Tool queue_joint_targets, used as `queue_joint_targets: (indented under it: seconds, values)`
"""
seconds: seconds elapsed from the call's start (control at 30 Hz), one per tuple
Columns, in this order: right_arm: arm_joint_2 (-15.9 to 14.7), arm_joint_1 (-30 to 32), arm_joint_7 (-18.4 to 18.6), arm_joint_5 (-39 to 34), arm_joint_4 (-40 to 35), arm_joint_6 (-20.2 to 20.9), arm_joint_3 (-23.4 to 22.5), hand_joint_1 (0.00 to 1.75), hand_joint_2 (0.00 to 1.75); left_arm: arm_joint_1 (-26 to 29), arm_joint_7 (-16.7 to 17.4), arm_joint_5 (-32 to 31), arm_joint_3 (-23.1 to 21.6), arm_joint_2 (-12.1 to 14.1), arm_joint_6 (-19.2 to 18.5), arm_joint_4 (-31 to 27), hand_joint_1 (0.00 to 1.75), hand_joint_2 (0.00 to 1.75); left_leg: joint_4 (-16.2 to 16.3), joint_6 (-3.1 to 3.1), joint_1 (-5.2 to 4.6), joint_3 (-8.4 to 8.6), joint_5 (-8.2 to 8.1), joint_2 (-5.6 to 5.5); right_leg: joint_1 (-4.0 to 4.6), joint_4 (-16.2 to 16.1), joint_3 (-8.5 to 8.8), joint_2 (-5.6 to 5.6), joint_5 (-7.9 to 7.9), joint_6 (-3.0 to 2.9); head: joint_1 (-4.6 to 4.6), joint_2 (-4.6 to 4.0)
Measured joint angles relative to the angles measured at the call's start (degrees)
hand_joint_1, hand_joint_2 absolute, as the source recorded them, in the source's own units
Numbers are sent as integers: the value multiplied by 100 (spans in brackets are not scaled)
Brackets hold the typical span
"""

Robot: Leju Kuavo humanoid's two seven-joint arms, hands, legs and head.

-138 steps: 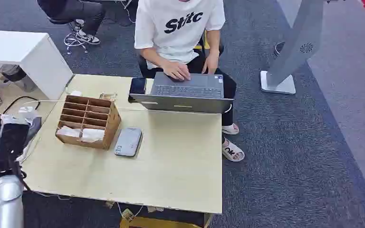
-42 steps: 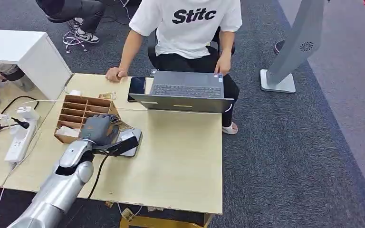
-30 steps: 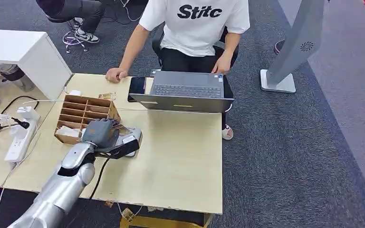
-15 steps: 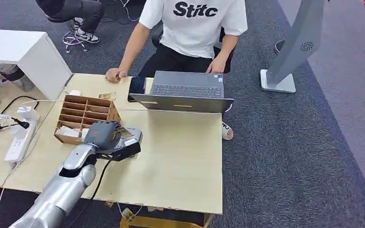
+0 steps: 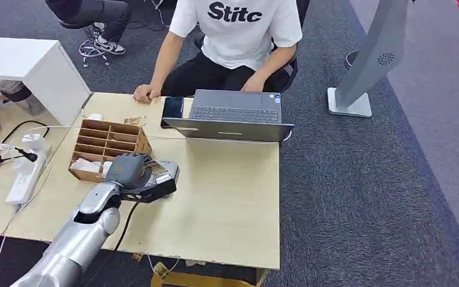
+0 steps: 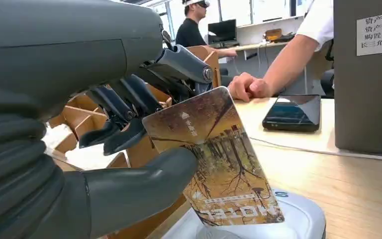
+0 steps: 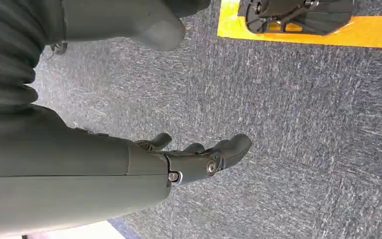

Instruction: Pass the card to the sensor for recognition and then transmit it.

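Note:
My left hand (image 5: 127,170) pinches a brown picture card (image 6: 214,159) between its thumb (image 6: 144,181) and fingers (image 6: 124,107). The card (image 5: 154,166) hangs just over the flat grey sensor pad (image 5: 166,173), beside the wooden divider box (image 5: 109,145). In the left wrist view the card's lower edge sits right above the pad's pale top (image 6: 298,219); whether they touch I cannot tell. My right hand (image 7: 199,159) hangs over grey carpet, fingers apart, holding nothing.
A person in a white shirt (image 5: 239,30) sits behind an open laptop (image 5: 233,116) at the table's far edge, one hand (image 5: 146,92) resting by a black phone (image 5: 172,109). A power strip with cables (image 5: 21,170) lies on the left table. A grey stand (image 5: 367,66) rises at right.
Over the last seconds my left arm came up with the card and carried it over the sensor pad. In the last half second it barely shifted. The person leaned back and moved their hands.

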Motion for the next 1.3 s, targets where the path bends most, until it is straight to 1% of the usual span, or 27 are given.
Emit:
queue_joint_targets:
  seconds: [0.3, 0.6, 0.77, 0.9, 1.0, 1.3]
  values:
    - [57, 31, -4, 0, 7, -17, 7, 0, 175, 67, 9, -77, -7, 61, -18, 26, 175, 175, -1, 0, 0, 3, 0, -1, 0, 0, 3, -1, 0, 0, 0, 2]
    - [59, 32, -7, -9, 20, -37, 7, 0, 175, -50, 13, -225, -149, 59, -42, 221, 175, 175, -1, 8, -1, 11, 12, -3, 0, 0, 14, -6, 4, 6, 0, 2]
    - [59, 39, -39, -20, 24, -59, 7, 0, 175, -101, 2, 101, -157, 83, 15, 194, 175, 175, -1, 6, 0, 10, 18, -3, 0, 0, 11, -4, 11, 7, 2, 0]
    - [59, 63, -63, -28, 24, -98, 7, 0, 175, -120, 0, 441, -109, 175, 46, -141, 175, 175, 0, 5, 1, 3, 19, -2, 1, 1, 4, -4, 14, 5, 0, 2]
    - [57, 67, -63, -28, 24, -114, 7, 0, 175, -240, -9, 601, 40, 295, 68, -459, 175, 175, 0, 5, 1, -3, 19, -2, 1, 1, -2, -4, 14, 5, 0, 0]
    - [57, 70, -57, 0, 24, -135, 7, 0, 175, -588, -103, 612, 537, 639, 400, -1160, 175, 175, 0, 5, 1, -8, 19, -1, 1, 1, -9, -1, 14, 5, 2, 2]
